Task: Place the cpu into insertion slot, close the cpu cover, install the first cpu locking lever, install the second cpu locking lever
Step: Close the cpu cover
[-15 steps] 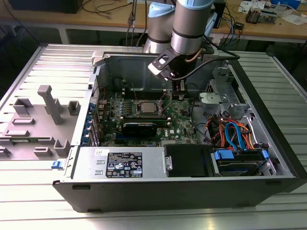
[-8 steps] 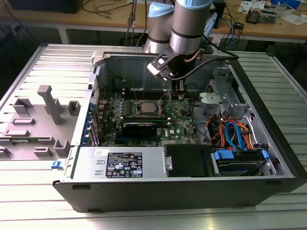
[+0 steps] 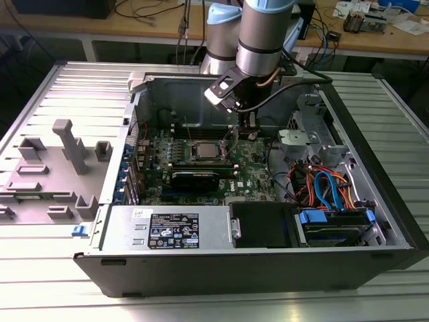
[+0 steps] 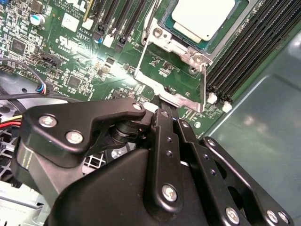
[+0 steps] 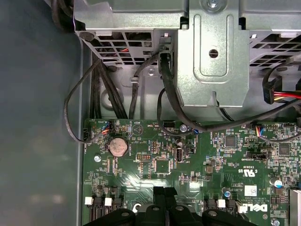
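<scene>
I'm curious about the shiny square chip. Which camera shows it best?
The second wrist view: the cpu is close, its silvery top clear. The exterior view shows the cpu small and distant. The first wrist view faces the circuit board's cabled edge.

My gripper (image 4: 162,104) is matt black metal, its links pinned with bright steel screws. The cpu (image 4: 203,16) has a pale, satin metal top, and the cpu cover (image 4: 184,47) around it is shinier bare metal. The circuit board (image 5: 197,155) is glossy green lacquer, the memory slots (image 4: 249,52) black plastic. The drive cage (image 5: 211,61) is dull grey sheet metal, the cables (image 5: 176,108) smooth black sheathing.
</scene>
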Controlling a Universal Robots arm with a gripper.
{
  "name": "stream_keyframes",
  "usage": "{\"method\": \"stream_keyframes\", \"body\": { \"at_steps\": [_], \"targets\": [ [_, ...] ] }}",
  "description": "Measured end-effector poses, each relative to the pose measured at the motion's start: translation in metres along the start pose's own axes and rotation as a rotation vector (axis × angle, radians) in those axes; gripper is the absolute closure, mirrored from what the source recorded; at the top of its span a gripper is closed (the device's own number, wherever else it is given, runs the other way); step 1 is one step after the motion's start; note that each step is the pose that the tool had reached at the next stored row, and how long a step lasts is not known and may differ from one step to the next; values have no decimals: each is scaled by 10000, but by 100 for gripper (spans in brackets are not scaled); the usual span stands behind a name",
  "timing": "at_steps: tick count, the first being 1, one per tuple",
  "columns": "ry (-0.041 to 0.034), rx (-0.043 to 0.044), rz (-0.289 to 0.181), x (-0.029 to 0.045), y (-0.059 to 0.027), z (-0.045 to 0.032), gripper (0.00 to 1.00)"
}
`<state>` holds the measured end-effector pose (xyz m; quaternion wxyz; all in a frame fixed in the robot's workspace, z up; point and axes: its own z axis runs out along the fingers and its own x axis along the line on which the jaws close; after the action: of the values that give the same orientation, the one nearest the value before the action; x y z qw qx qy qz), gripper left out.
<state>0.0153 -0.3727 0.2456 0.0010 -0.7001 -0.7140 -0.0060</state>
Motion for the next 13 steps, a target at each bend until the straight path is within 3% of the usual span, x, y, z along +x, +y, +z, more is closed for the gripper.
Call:
{"method": "stream_keyframes", "body": {
  "at_steps": [13],
  "targets": [
    [1, 0, 0, 0, -91, 0, 89]
  ]
}}
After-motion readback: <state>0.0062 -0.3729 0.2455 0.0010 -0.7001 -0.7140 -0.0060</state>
